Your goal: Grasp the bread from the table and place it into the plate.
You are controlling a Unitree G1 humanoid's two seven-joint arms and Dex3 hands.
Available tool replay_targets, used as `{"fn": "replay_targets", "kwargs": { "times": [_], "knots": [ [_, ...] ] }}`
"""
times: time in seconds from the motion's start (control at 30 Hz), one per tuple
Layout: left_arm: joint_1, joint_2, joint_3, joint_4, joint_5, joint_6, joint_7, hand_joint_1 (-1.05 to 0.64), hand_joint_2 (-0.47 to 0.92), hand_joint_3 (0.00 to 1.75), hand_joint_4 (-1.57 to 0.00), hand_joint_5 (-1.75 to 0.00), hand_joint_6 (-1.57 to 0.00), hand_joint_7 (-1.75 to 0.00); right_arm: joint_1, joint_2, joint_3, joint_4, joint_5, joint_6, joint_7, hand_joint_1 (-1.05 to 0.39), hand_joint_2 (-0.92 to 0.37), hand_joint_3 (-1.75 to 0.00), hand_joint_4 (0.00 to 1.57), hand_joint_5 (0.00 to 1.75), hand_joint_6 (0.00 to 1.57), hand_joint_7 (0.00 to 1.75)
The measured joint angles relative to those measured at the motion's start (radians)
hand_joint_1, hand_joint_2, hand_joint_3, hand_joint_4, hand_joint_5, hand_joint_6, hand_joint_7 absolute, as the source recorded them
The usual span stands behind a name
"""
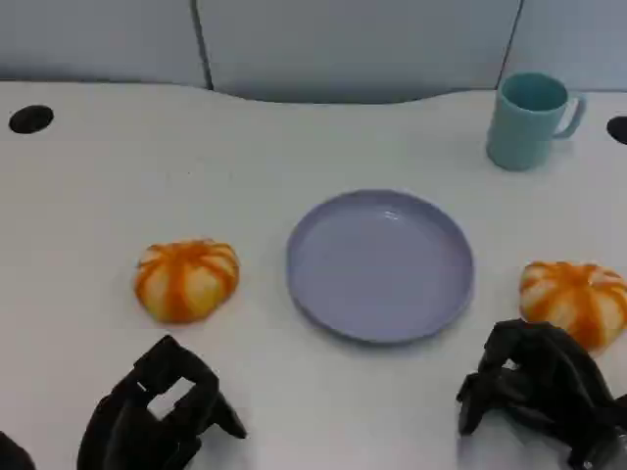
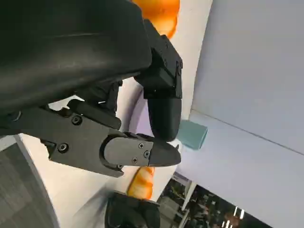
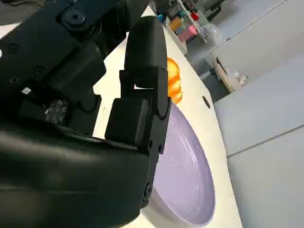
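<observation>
Two orange-and-white pumpkin-shaped breads lie on the white table. The left bread (image 1: 186,279) (image 2: 160,12) (image 3: 174,81) sits left of the empty lavender plate (image 1: 382,269) (image 3: 186,178). The right bread (image 1: 578,299) (image 2: 141,184) sits to the plate's right. My left hand (image 1: 157,411) hovers near the table's front edge, below the left bread and apart from it, its fingers (image 2: 161,104) closed and holding nothing. My right hand (image 1: 544,387) sits just in front of the right bread, partly overlapping its lower edge in the picture; its fingers (image 3: 142,95) hold nothing.
A teal mug (image 1: 529,119) (image 2: 192,135) stands at the back right, beyond the plate. Two black cable holes (image 1: 30,118) mark the table's far corners. A grey partition wall runs behind the table's curved back edge.
</observation>
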Motion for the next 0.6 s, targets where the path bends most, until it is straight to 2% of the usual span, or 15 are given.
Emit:
{"fn": "replay_targets", "kwargs": {
  "times": [0.6],
  "knots": [
    [0.001, 0.0, -0.001, -0.011, 0.003, 0.018, 0.004, -0.55, 0.92, 0.27, -0.64, -1.75, -0.53, -1.51, 0.002, 0.0, 0.003, -0.007, -0.002, 0.003, -0.008, -1.05, -0.49, 0.0, 1.57, 0.7, 1.57, 0.48]
  ]
}}
